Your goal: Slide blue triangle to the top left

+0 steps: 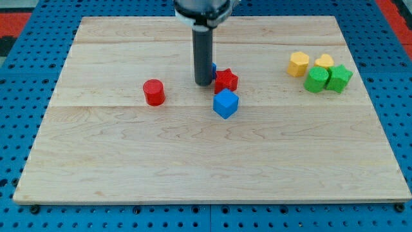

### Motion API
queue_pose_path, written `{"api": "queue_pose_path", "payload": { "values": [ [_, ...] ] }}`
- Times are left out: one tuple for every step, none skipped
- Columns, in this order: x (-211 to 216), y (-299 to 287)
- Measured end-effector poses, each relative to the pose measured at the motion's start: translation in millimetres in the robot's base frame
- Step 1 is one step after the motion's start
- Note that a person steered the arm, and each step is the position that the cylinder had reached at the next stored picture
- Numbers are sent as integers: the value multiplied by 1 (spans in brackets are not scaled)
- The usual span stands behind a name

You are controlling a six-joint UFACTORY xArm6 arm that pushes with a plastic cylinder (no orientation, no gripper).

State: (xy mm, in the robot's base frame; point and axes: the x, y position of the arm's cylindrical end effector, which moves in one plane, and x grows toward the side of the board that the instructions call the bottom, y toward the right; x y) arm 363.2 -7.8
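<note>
task barely started by the look of it: the blue triangle [214,68] sits near the middle of the tabletop [129,161], a bit toward the view's top, nowhere near the top left corner. you only see a sliver of it, a blue edge poking out on the view's right side of the rod, squeezed between the rod and the red star [226,80], so its shape can't be confirmed. the whole slide up and left is yet to do. your arm comes down from the view's top centre, rod straight vertical, my tip [203,84] down on the wood just left of the blue sliver and seemingly touching it. that puts the tip on the wrong side for a leftward push, so you'd likely need to get round to its right. there's no grasping tool here, just a bare rod, nothing clenched or released. blue cube [225,103] lies just below the star, red cylinder [154,92] off to the left, two yellow blocks [299,64] and two green blocks [317,80] clustered far right.
</note>
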Motion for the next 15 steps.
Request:
{"api": "queue_pose_path", "payload": {
  "values": [
    [-29,0],
    [-8,3],
    [-10,47],
    [-54,37],
    [-97,-42],
    [-141,-121],
    [-139,-97],
    [-110,-17],
    [-66,18],
    [-52,-22],
    [-64,-106],
    [-92,-178],
    [-76,-188],
    [-45,-143],
    [-59,-79]
  ]
}}
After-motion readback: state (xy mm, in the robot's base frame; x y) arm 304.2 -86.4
